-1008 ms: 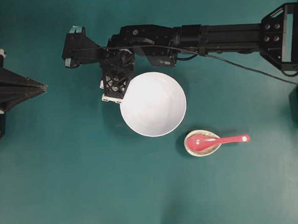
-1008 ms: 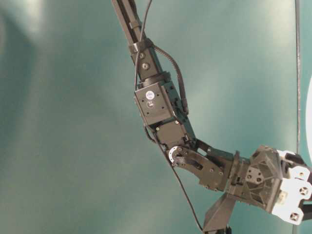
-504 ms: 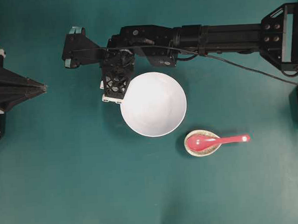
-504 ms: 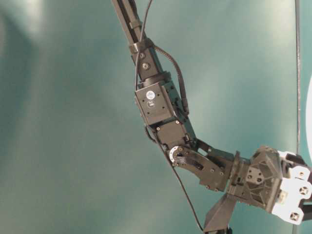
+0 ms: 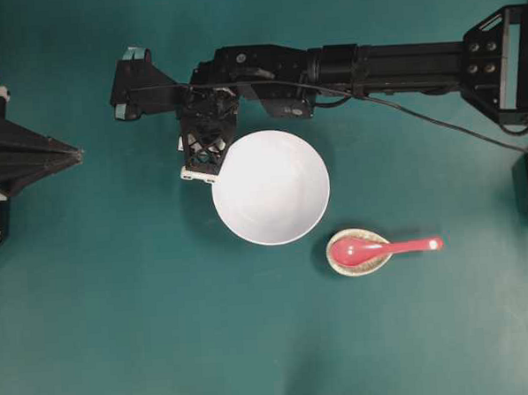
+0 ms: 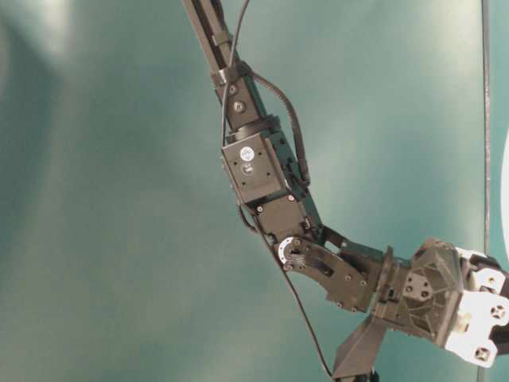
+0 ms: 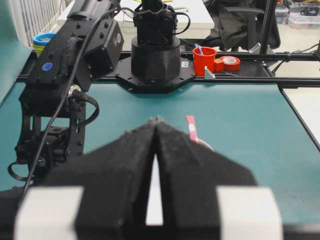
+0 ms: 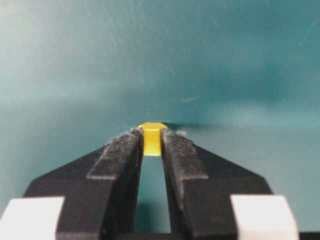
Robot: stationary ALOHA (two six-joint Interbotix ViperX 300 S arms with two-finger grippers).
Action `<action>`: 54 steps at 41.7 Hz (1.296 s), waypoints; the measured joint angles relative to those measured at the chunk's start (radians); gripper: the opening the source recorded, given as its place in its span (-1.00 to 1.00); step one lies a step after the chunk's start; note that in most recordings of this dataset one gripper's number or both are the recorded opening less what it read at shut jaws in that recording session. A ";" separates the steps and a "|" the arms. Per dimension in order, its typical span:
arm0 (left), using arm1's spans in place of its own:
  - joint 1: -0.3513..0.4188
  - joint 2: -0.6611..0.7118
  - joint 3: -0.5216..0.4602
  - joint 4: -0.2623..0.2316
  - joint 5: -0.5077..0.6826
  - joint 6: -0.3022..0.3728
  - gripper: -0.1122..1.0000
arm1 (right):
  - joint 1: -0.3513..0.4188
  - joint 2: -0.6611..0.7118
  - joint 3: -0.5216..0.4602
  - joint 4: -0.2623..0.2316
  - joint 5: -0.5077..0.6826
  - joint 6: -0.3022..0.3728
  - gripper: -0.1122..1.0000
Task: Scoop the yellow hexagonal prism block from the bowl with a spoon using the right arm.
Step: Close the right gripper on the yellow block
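Two pads of your right gripper (image 8: 152,137) pinched the yellow hexagonal prism block (image 8: 152,137) by its tips, left of the bowl (image 5: 272,188) in the overhead view; such shallow purchase risked a slip. Left gripper (image 7: 156,122) sat pressed together.

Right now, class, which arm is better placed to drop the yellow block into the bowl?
The right: its hand already pinches the yellow block beside the bowl; the left hand sits shut, far off.

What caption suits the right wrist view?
Right gripper shut on small yellow hexagonal block against the teal table.
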 measured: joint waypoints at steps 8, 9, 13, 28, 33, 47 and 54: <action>0.000 0.000 0.000 0.000 0.005 0.000 -0.79 | 0.002 -0.014 0.003 -0.002 0.000 0.000 -0.48; 0.000 0.000 0.002 0.000 0.005 0.000 -0.79 | 0.002 -0.018 0.003 -0.002 0.003 0.000 -0.48; 0.000 0.000 0.000 0.000 0.006 0.000 -0.79 | 0.002 -0.037 0.003 -0.002 0.017 0.006 -0.47; 0.000 0.000 0.000 0.000 0.006 0.000 -0.79 | 0.006 -0.055 -0.020 -0.003 0.144 -0.005 -0.42; 0.000 0.000 0.000 0.000 0.006 0.000 -0.79 | 0.012 -0.067 -0.021 -0.003 0.132 -0.028 -0.32; 0.000 -0.003 0.000 0.000 0.006 0.000 -0.79 | 0.015 -0.072 -0.026 -0.002 -0.026 -0.087 0.01; 0.000 -0.005 0.000 0.000 0.006 0.000 -0.79 | 0.009 -0.071 -0.028 -0.003 -0.072 0.025 0.01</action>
